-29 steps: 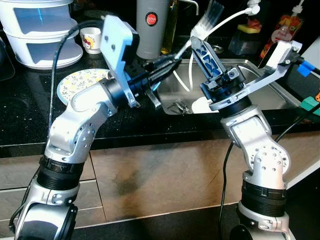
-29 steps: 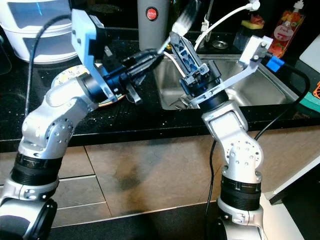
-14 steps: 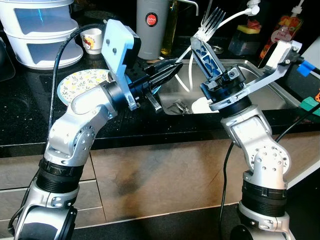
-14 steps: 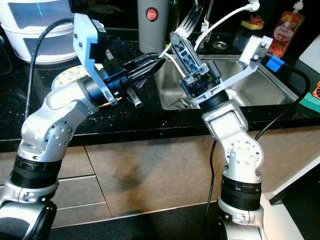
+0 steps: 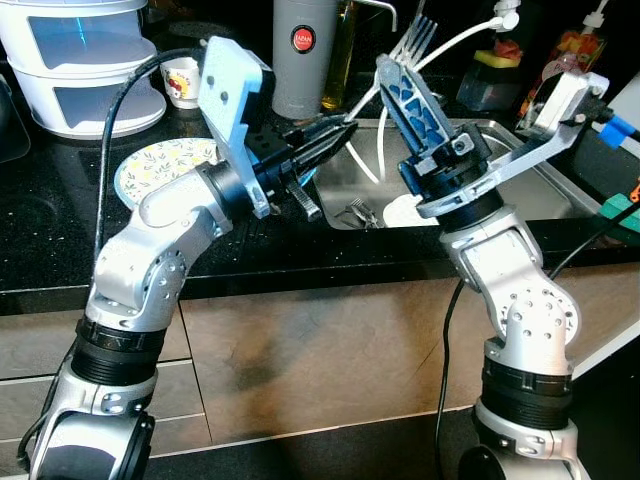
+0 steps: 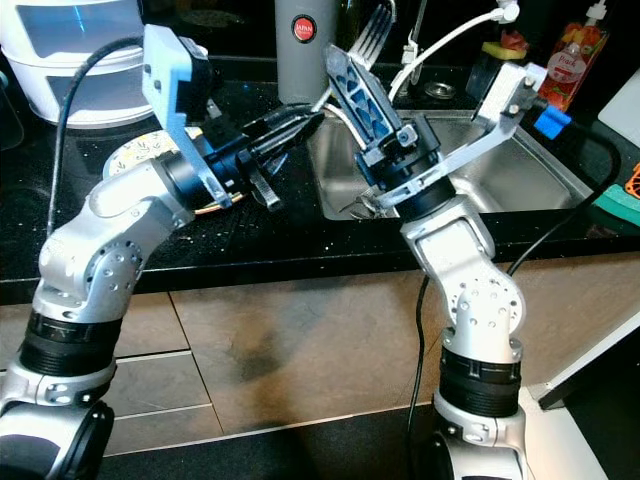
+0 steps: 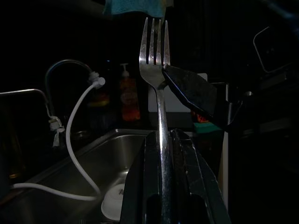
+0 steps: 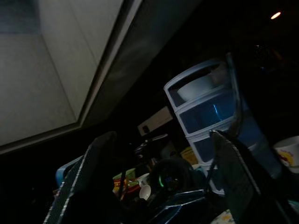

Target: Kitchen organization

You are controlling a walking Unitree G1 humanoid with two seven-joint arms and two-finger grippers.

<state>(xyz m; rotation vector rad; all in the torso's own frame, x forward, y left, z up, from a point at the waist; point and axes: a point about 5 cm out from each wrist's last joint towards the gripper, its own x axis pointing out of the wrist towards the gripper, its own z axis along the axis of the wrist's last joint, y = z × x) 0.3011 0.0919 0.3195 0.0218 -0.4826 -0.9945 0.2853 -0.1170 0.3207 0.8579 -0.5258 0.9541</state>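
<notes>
A silver fork [image 7: 159,93] stands with its tines [image 5: 418,30] up over the left end of the sink [image 5: 510,135]. My left gripper [image 5: 335,133] is shut on the fork's handle, as the left wrist view shows. My right gripper [image 8: 163,154] is open and raised beside the fork. One of its fingers [image 7: 194,91] touches the fork's neck just under the tines. In the left eye view that blue-patterned finger [image 5: 410,95] slants up toward the tines.
A floral plate [image 5: 160,160] lies on the black counter at left, behind it a white stacked container [image 5: 80,60] and a small cup [image 5: 182,80]. A grey flask [image 5: 303,55] stands at the back. More cutlery [image 5: 362,212] lies in the sink; a white hose [image 5: 450,40] arcs above it.
My right gripper has leaned left, closer to the fork's neck. My left gripper has kept hold of the fork and turned slightly; the tines are steady now, no longer blurred.
</notes>
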